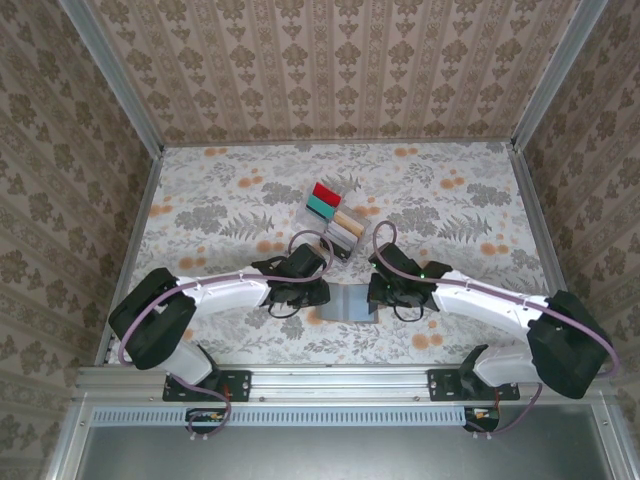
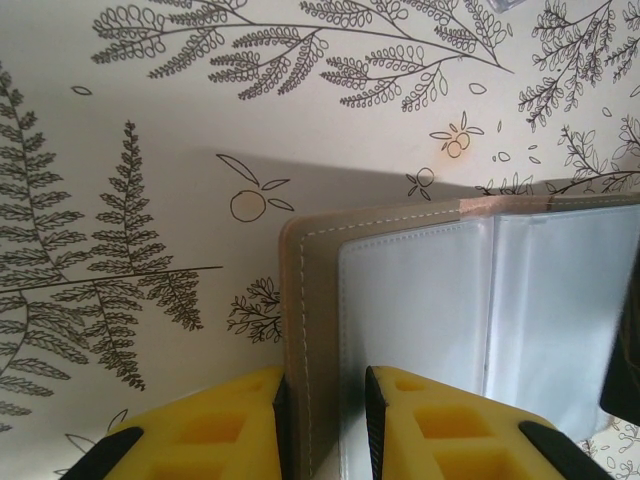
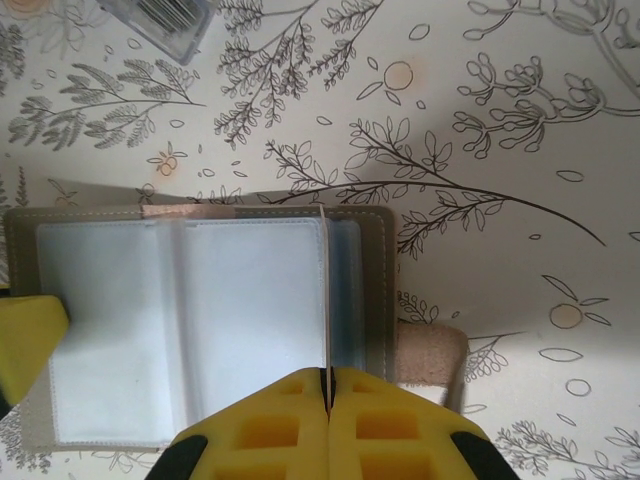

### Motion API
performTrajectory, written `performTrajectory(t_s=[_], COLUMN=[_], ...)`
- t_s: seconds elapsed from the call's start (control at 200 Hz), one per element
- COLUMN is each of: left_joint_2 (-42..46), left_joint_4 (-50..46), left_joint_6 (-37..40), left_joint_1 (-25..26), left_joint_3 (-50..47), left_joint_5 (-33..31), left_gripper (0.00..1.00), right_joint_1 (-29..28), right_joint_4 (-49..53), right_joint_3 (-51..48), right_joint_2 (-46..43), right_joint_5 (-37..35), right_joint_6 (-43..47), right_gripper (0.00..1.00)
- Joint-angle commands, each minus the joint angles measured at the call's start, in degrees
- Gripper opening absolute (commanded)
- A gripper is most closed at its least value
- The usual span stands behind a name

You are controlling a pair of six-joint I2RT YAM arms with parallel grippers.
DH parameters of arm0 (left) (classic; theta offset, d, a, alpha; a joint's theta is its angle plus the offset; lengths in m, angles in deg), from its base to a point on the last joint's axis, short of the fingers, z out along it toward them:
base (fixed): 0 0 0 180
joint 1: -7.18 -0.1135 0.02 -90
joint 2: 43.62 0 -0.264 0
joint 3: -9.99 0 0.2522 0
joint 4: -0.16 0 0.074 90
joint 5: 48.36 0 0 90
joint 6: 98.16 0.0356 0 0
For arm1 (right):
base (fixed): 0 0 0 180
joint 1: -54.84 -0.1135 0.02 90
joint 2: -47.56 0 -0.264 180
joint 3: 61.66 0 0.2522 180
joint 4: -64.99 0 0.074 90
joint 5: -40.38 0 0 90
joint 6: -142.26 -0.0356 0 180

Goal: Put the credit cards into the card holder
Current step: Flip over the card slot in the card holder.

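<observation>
We list one card holder (image 1: 350, 303), lying open between the claws: left claw (image 2: 326, 392) part-open astride its stitched edge, grip we cannot tell; right claw (image 3: 327, 375) pinched tight on a thin leaf (image 3: 325, 290) standing edge-on; cards (image 1: 322, 198) in a clear rack (image 1: 346, 234) beyond both.

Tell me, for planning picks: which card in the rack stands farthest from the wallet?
The red card, at the far end of the rack; the teal card and tan card stand nearer.
</observation>
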Motion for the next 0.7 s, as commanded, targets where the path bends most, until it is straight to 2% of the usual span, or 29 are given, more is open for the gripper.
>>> performTrajectory(t_s=[0.0,0.15,0.345,0.515,0.695], left_joint_2=[-1.11,-1.28,-1.55,-1.56,-2.03], left_joint_4=[-1.17,-1.01,-0.70,0.08,1.48], left_joint_6=[1.18,1.09,0.86,-0.41,-1.88], left_joint_1=[0.19,0.23,0.33,0.38,0.10], left_joint_3=[1.25,0.80,0.58,-0.73,-2.30], left_joint_5=[0.63,0.69,0.61,-0.12,-0.54], left_gripper=[0.27,0.26,0.26,0.23,0.21], right_joint_1=[-0.53,-1.91,-2.61,-2.57,-2.57], right_joint_4=[-1.27,-1.83,-7.24,-14.96,-17.03], right_joint_3=[-0.51,0.77,0.56,0.00,1.67], right_joint_2=[3.29,6.81,8.47,5.17,0.12], right_joint_5=[1.29,1.39,5.93,11.83,15.94], right_joint_6=[0.41,0.22,-0.57,-1.31,-1.45], right_gripper=[0.00,0.00,0.00,0.00,0.00])
